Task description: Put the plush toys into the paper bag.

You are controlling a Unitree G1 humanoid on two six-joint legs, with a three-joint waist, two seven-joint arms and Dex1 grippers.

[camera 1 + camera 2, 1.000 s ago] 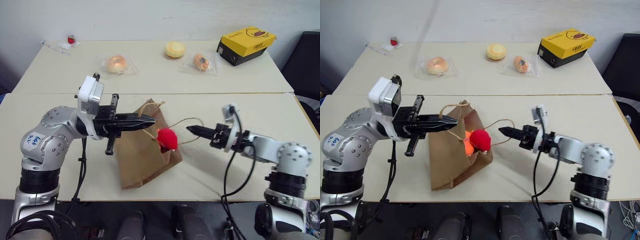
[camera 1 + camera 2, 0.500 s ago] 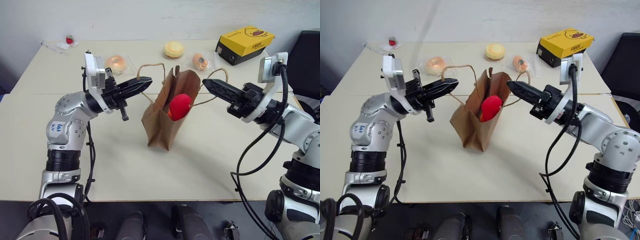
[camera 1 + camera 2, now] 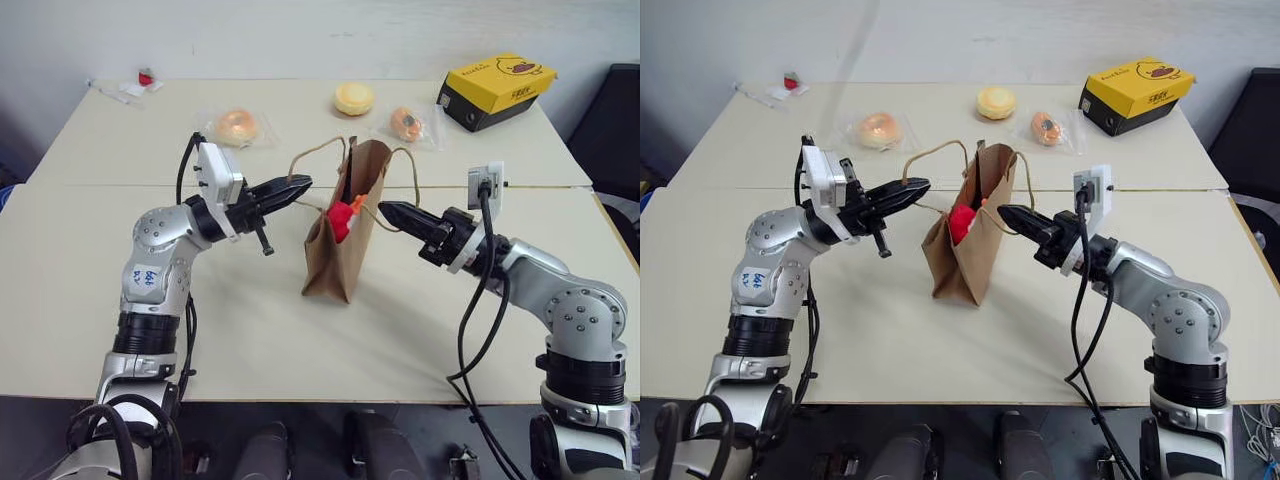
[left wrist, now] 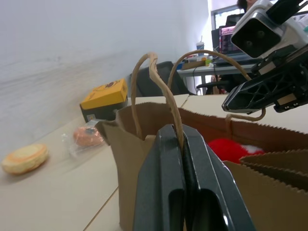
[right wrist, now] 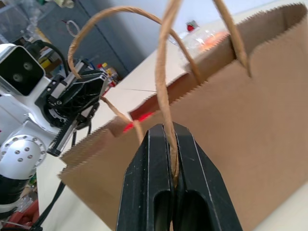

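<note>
Holding the paper bag (image 3: 335,255) upright at frame centre, my left gripper (image 3: 297,186) and right gripper (image 3: 388,212) clamped on its string handles; I should keep both level so the red plush toy (image 3: 343,216) stays inside.

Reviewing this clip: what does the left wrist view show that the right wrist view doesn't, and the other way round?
Left wrist view alone: the yellow box, one wrapped and one unwrapped pastry, and the left gripper shut on one string handle. Right wrist view alone: the right gripper shut on the other string handle, plus the bag's outer wall. Both share the upright paper bag with red plush inside.
</note>
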